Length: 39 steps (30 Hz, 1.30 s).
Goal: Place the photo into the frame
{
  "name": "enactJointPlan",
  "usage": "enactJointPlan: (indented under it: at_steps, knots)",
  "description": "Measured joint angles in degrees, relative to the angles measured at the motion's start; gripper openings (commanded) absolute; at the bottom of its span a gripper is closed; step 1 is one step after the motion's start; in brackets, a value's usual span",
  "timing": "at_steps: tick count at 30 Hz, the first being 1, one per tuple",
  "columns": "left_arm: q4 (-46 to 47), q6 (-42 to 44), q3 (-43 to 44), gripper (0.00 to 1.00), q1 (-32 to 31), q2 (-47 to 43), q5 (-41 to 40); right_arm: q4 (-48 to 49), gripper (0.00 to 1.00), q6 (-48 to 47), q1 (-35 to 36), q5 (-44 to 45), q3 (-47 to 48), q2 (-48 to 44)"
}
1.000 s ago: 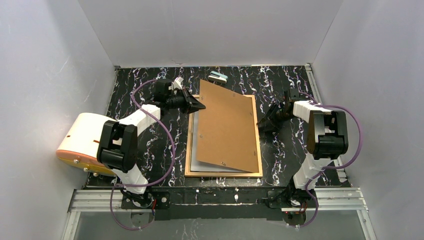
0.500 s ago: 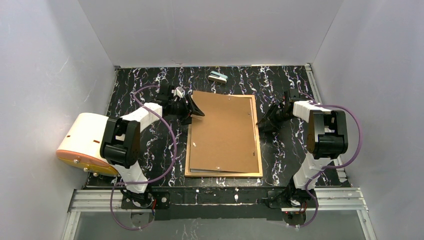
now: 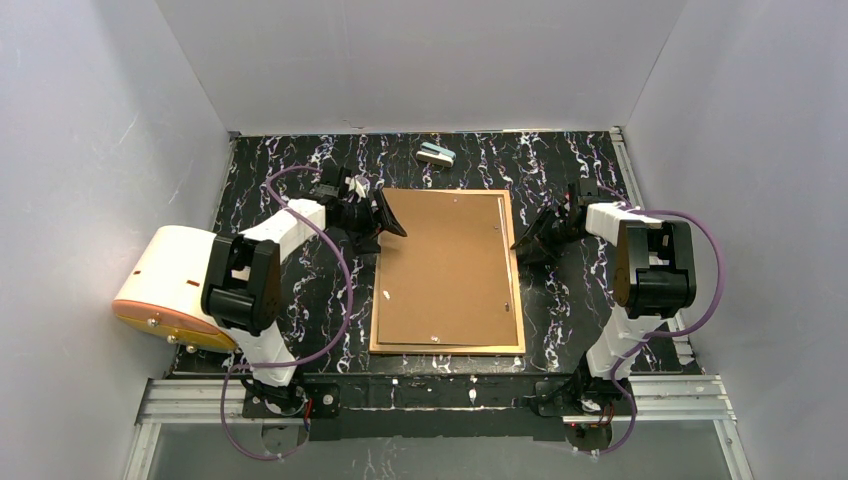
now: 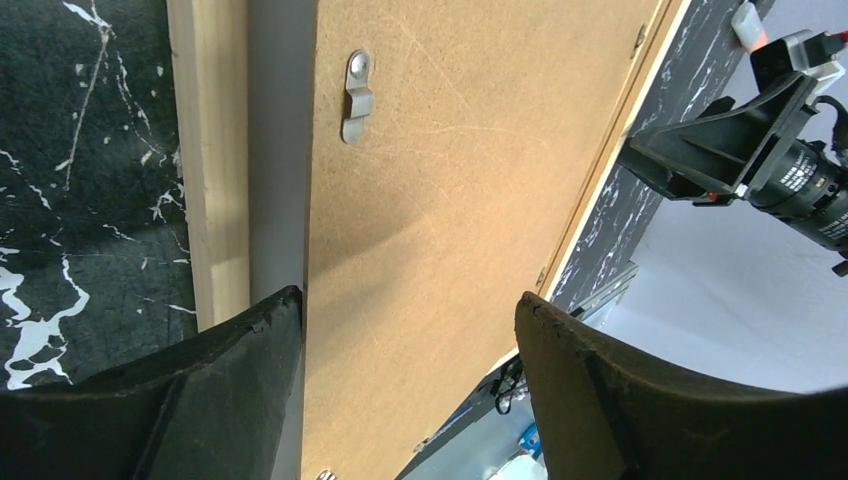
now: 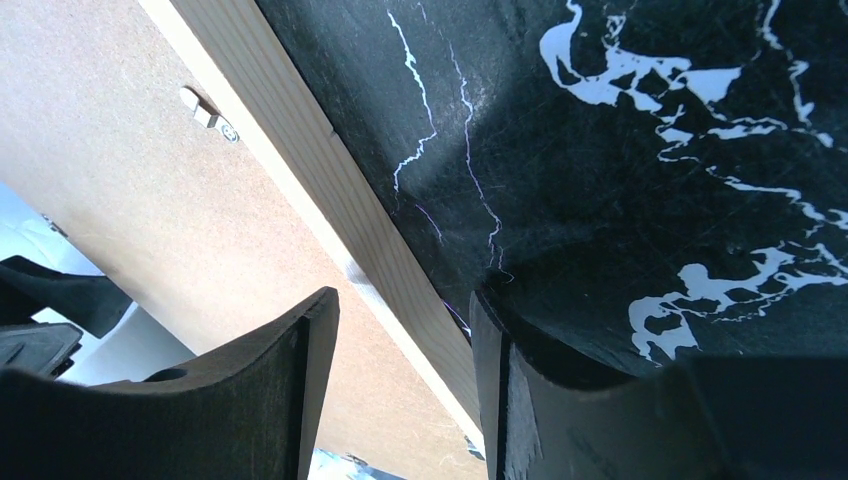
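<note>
From above, the frame (image 3: pixel 450 349) lies flat in the middle of the black marbled bench (image 3: pixel 565 315), long sides running away from the arms, with the brown backing board (image 3: pixel 447 265) set inside its light-wood border and covering nearly all of it. The photo cannot be seen in this view. The left jaws sit at the frame's far left corner, the right jaws just beside the far part of its right rail, and a small teal-and-white object (image 3: pixel 435 154) lies well apart near the back wall. In the left wrist view the two black fingers (image 4: pixel 200 400) stand wide apart and hold nothing. The board (image 4: pixel 450 200) fills the gap between them, a metal clip (image 4: pixel 356 95) on its surface, and a pale strip (image 4: pixel 275 150) shows between the board and the wooden rail (image 4: pixel 212 150); whether that strip is the photo cannot be told. In the right wrist view the fingers (image 5: pixel 260 400) are likewise parted and empty, with the frame's right rail (image 5: pixel 295 150) passing through the gap; whether they touch it cannot be told.
</note>
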Motion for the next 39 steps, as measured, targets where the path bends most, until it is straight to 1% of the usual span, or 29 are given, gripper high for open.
enactJointPlan:
  at_steps: [5, 10, 15, 20, 23, 25, 29, 30, 32, 34, 39]
  knots:
    - [-1.1, 1.3, 0.7, 0.79, 0.0, 1.7, -0.1, 0.1, 0.6, 0.0, 0.0, -0.1, -0.1, 0.0]
    - [-0.8, 2.1, 0.9, 0.79, 0.0, 4.3, 0.1, 0.5, 0.6, 0.0, -0.1, -0.4, -0.3, 0.0]
    - [-0.5, 2.7, 0.9, 0.79, -0.1, 4.7, 0.4, 0.9, 0.57, 0.0, -0.1, -1.0, -0.7, 0.0]
    - [0.0, 3.1, 1.7, 0.78, -0.3, 5.2, 1.7, 1.3, 0.47, -0.2, -0.1, -1.6, -1.2, 0.0]
    - [1.0, 3.8, 3.3, 0.78, -0.7, 6.5, 2.7, 1.4, 0.39, -0.7, -0.1, -1.5, -1.5, 0.1]
    - [1.6, 4.5, 3.6, 0.78, -0.9, 7.2, 3.0, 1.8, 0.37, -0.8, -0.1, -1.8, -1.6, 0.2]
    - [1.9, 5.5, 3.6, 0.78, -0.8, 7.9, 3.3, 2.2, 0.36, -1.0, -0.1, -2.4, -1.6, 0.3]
    - [1.9, 5.5, 3.6, 0.79, -0.8, 8.1, 3.3, 2.2, 0.36, -1.0, -0.1, -2.5, -1.6, 0.3]
    - [1.9, 5.5, 3.6, 0.86, -0.8, 8.2, 3.2, 2.3, 0.37, -1.0, -0.1, -2.5, -1.6, 0.3]
    - [1.8, 5.5, 3.6, 0.91, -0.9, 8.1, 2.9, 2.2, 0.38, -1.0, -0.1, -2.5, -1.6, 0.3]
    - [-2.4, 6.5, 6.4, 0.97, -1.6, 8.1, -0.4, 2.1, 0.42, -1.1, -0.1, -2.4, -1.6, 0.3]
